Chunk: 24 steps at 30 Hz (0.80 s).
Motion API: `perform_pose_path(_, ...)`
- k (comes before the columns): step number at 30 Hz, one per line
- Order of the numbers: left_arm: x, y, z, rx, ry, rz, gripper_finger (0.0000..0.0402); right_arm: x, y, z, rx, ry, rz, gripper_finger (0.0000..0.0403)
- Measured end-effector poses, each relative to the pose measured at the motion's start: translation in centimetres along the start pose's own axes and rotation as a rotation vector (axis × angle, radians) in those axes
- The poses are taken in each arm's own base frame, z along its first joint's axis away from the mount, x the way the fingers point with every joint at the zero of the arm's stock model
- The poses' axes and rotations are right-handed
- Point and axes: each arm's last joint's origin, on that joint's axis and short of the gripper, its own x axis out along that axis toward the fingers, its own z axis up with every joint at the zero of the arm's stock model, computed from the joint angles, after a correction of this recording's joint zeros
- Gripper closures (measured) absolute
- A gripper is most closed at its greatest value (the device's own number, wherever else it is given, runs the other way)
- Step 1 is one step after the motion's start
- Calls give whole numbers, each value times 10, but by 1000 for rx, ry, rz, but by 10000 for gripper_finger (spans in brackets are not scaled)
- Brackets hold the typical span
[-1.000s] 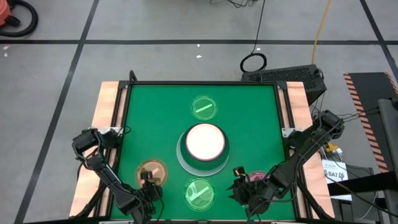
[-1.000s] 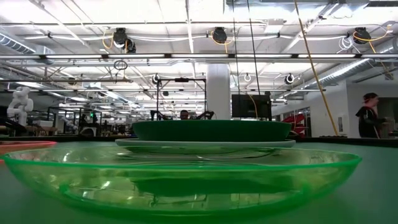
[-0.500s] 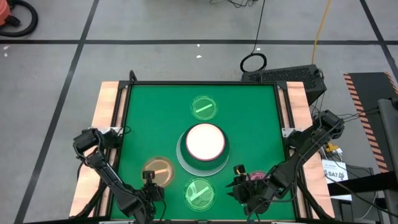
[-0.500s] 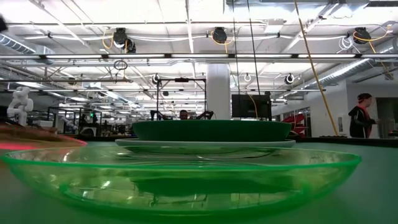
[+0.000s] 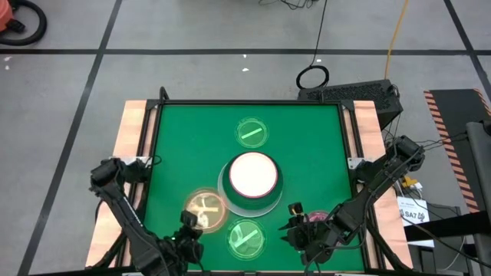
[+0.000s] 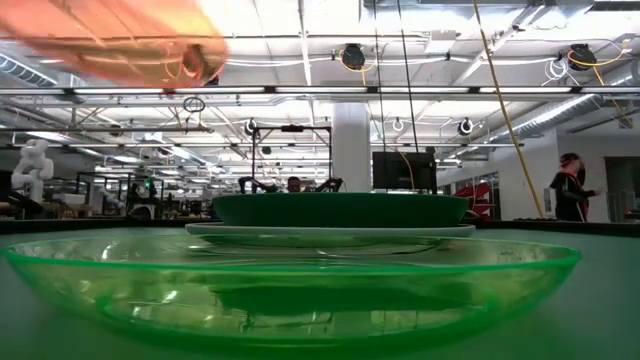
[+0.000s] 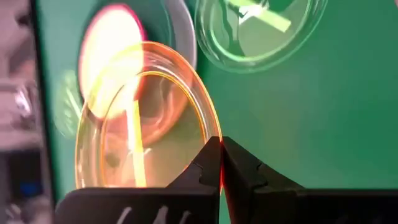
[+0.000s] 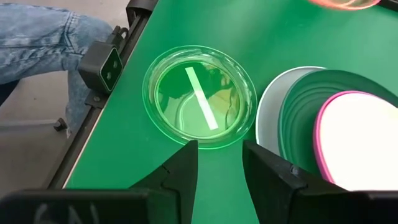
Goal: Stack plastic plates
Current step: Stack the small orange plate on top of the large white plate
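Orange and see-through, the small orange plate [image 5: 205, 211] is pinched at its rim by the left gripper [image 5: 187, 221], whose two fingers are pressed together on the plate's edge in the left wrist view [image 7: 220, 163]. In the high view this plate is at the near left part of the green table [image 5: 176, 138], just beside the central stack and partly over its pale rim; in the low view it shows as an orange blur [image 6: 120, 45] high above the table surface, so it is lifted and not resting. The stack in the middle has a large pale mint-white plate [image 5: 224, 195] at the bottom, a dark green plate [image 5: 272, 193] on it, then a bright pink plate [image 8: 318, 127] of which only the rim shows, and a cream plate [image 5: 253, 174] on top. One small translucent green plate [image 5: 245, 238] with a light stripe lies at the near edge, just beside the stack, and another translucent green plate [image 5: 251, 132] lies on the far side of the stack, apart from it. The right gripper [image 5: 295, 222] is held up above the table at the near right, its fingers [image 8: 183, 168] spread apart with nothing between them, pointing toward the near green plate. In the low view a person [image 6: 567, 188] stands far in the room behind.
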Motion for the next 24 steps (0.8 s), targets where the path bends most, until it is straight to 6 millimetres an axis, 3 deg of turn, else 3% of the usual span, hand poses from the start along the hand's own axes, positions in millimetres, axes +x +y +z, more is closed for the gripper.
perform_pose_path(7,4,17,12,246,-13,41,396,0,-1,-2,5,15,-5,284)
perform_pose_path(17,38,62,27,314,93,80,396,-1,-2,-8,40,76,-28,284)
perform_pose_path(24,62,90,40,455,97,-55,396,-3,1,-12,59,97,-27,284)
